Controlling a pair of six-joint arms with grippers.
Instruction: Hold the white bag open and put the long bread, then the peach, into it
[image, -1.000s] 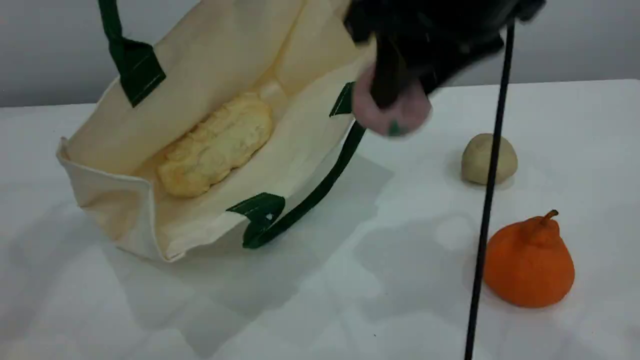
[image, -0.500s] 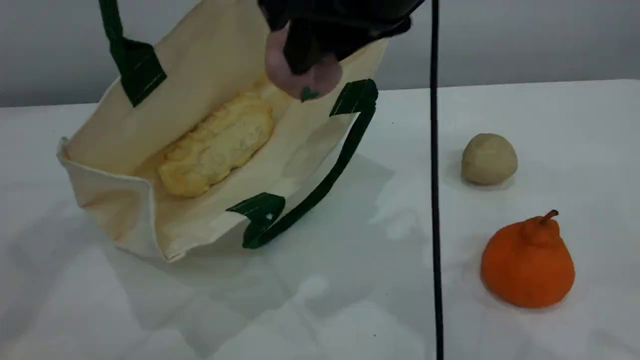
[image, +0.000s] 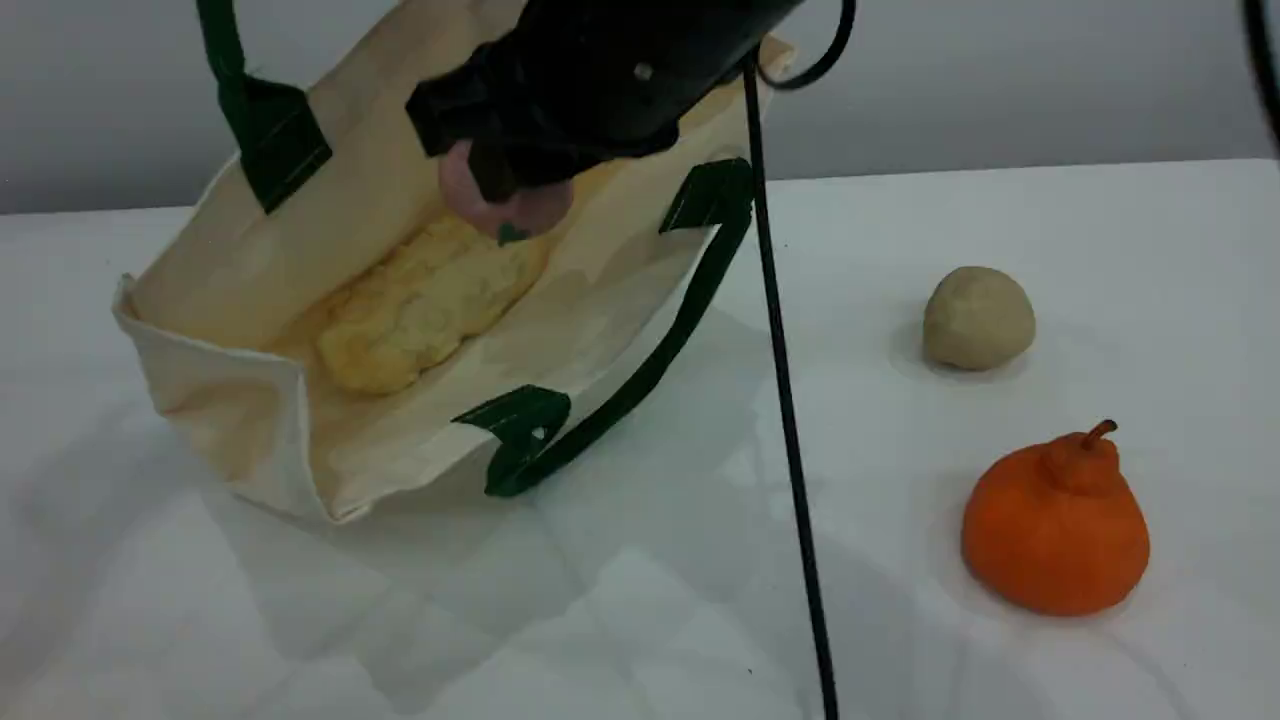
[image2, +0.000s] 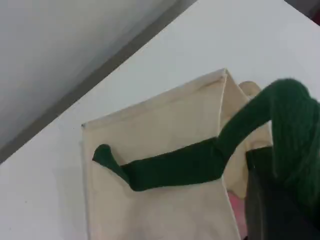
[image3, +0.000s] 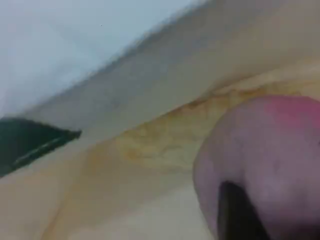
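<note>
Long bread (image: 420, 310) already inside white bag (image: 230, 430), left gripper (image2: 274, 197) clenched on its handle (image2: 175, 167); peach (image: 543, 206), clasped by right gripper (image: 500, 188), not yet released.

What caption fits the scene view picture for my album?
Right claw holds the peach above the long bread in the open white bag.

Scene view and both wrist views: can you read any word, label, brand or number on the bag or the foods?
No text can be read in any view.
white bag: plain canvas, no print showing.
green corner tab: one tiny pale speck, too small to read.
peach: a green leaf mark, a shape, not lettering.
</note>
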